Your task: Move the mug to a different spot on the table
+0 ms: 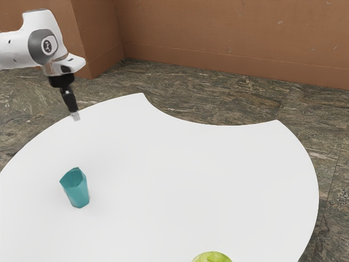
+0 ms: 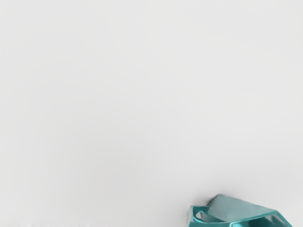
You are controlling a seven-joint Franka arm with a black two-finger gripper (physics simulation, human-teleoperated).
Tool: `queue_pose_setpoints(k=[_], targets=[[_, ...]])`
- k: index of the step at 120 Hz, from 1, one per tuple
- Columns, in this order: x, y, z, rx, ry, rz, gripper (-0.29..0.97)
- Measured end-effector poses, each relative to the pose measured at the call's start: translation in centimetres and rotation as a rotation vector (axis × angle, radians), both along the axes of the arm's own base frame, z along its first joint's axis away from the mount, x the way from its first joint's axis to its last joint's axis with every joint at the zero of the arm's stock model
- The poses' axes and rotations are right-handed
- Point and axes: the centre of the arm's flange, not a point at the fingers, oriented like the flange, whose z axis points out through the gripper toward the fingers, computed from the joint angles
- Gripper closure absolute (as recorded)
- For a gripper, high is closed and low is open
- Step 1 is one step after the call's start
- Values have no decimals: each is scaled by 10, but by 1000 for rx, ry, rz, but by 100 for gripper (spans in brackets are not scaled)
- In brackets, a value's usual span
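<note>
A teal mug (image 1: 74,188) stands upright on the white table (image 1: 180,174), toward the exterior view's left. My gripper (image 1: 74,113) hangs above the table's far left edge, well behind the mug and clear of it, pointing down with nothing in it. In the wrist view the mug (image 2: 236,215) appears with its rim and handle showing, a good way off from my hand over bare white tabletop (image 2: 142,104).
A green round object (image 1: 211,257) sits at the table's near edge. The table has a curved cut-out at its far side, over a stone floor (image 1: 229,98). Brown walls (image 1: 229,33) stand behind.
</note>
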Motion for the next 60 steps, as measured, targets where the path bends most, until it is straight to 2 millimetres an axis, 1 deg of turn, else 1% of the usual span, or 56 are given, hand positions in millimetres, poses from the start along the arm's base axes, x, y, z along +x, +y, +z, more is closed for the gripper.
queue_pose_setpoints(k=[23, 32, 48, 60], targets=[[2, 2, -14, -19, 48, 328, 0], [2, 1, -31, -27, 89, 453, 0], [-11, 16, -55, -42, 156, 688, 0], [-17, 20, -82, -41, 204, 822, 0]])
